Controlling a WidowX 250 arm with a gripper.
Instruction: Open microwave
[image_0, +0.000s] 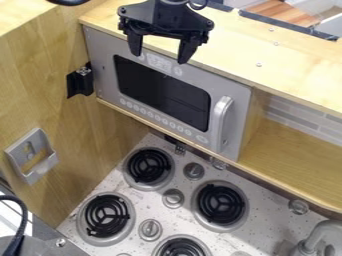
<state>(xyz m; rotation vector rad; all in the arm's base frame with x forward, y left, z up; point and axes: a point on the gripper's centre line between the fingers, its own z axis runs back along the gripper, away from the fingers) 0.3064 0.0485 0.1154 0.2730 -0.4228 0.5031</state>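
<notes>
- My gripper (159, 58) hangs at the top of the view, and its fingertips appear over the upper part of the microwave (105, 57).
- My two fingers (188, 50) are released and stand well apart from each other, with nothing held between them.
- The microwave is built into the wooden cabinet, above the stove (190, 187), and it meets the wooden wall (40, 95) on the left side of the view.
- Its door (220, 87) is closed; I see the dark window (160, 92) in it, and one row of round buttons (160, 119) under this window.
- The silver handle (219, 120) stands upright, a little tilted, near the right edge of the door; my gripper is apart from it, more to the upper left.
- A black hinge (80, 82) sits at the left edge of the microwave.
- To the right of the microwave there is an open wooden shelf (294, 150), with grey tiles (297, 117) behind it.
- On the stove below I see black coil burners (148, 166), and round knobs (172, 198) are placed between them.
- A grey faucet (324, 231) is in the lower right corner, and a grey holder (20, 148) is fixed on the left wall.
</notes>
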